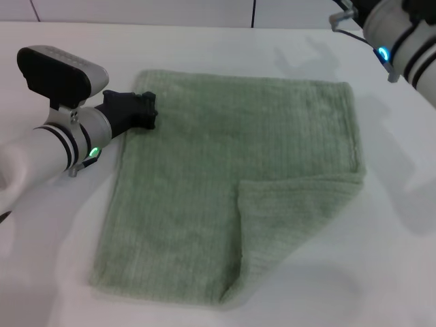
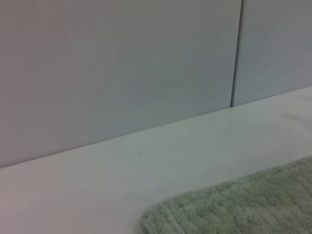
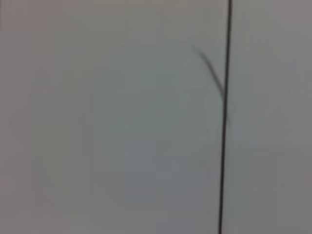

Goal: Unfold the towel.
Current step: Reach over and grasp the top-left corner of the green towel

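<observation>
The pale green towel [image 1: 231, 177] lies spread on the white table [image 1: 54, 259] in the head view. Its near right corner [image 1: 293, 211] is folded back over the cloth as a triangular flap. My left gripper [image 1: 142, 112], black, rests at the towel's left edge just below the far left corner, touching the cloth. A rounded towel corner [image 2: 234, 209] also shows in the left wrist view. My right arm [image 1: 402, 37] hangs raised at the far right, away from the towel, with its gripper out of frame.
Grey wall panels [image 2: 122, 68] with a dark vertical seam [image 3: 224, 117] stand behind the table's far edge. Bare table surface [image 1: 402, 272] surrounds the towel on all sides.
</observation>
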{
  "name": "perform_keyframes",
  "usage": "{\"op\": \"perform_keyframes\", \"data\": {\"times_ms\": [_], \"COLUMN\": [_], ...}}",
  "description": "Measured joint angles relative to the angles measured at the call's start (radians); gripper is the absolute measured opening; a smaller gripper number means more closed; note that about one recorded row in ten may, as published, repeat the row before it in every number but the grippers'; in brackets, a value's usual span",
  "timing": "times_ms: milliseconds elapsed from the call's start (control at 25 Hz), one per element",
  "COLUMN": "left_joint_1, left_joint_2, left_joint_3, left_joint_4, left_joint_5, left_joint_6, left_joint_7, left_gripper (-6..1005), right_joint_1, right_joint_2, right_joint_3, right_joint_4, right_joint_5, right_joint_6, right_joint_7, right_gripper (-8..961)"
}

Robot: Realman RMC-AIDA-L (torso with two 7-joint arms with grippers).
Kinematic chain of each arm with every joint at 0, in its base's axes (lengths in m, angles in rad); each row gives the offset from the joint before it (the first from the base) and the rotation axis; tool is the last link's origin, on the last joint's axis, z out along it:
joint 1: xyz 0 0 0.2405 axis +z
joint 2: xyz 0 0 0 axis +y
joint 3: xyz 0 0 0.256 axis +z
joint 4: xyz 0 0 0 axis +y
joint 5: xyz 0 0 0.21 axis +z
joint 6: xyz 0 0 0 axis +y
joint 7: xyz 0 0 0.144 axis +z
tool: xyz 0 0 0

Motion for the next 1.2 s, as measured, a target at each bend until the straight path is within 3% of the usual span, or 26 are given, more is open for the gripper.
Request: {"op": "perform_keyframes", "data": {"times_ms": [160,200,240,400,600,880,1000,1200], "left_joint_1": [0.002,0.002,0.002,0.003,0.004,0.004,0.004,0.004], "left_joint_2": [0.001,0.001,0.001,0.002,0.002,0.002,0.002,0.002], "left_joint_3": [0.0,0.0,0.0,0.0,0.0,0.0,0.001,0.002], "left_joint_4": [0.002,0.002,0.002,0.009,0.013,0.014,0.014,0.016], "left_joint_5": [0.001,0.001,0.001,0.001,0.001,0.001,0.001,0.001], "left_joint_6": [0.002,0.002,0.002,0.003,0.003,0.003,0.003,0.003], "left_joint_7": [-0.002,-0.002,-0.002,-0.006,-0.007,-0.007,-0.008,-0.008], "left_gripper": [-2,-2,-2,-2,-2,-2,-2,-2], "right_joint_1": [0.001,0.009,0.009,0.052,0.079,0.133,0.19,0.232], "right_joint_2": [-0.001,-0.003,-0.003,-0.008,-0.008,0.0,0.0,0.001], "right_joint_3": [0.009,0.021,0.021,0.08,0.127,0.166,0.202,0.241], "right_joint_4": [-0.094,-0.155,-0.155,-0.263,-0.336,-0.378,-0.374,-0.384], "right_joint_5": [-0.001,-0.002,-0.002,-0.002,-0.002,0.025,0.108,0.197], "right_joint_6": [0.135,0.236,0.236,0.477,0.633,0.831,0.997,1.165], "right_joint_7": [-0.008,-0.018,-0.018,-0.025,-0.04,-0.101,-0.199,-0.316], "right_gripper": [727,727,727,727,727,727,727,726]}}
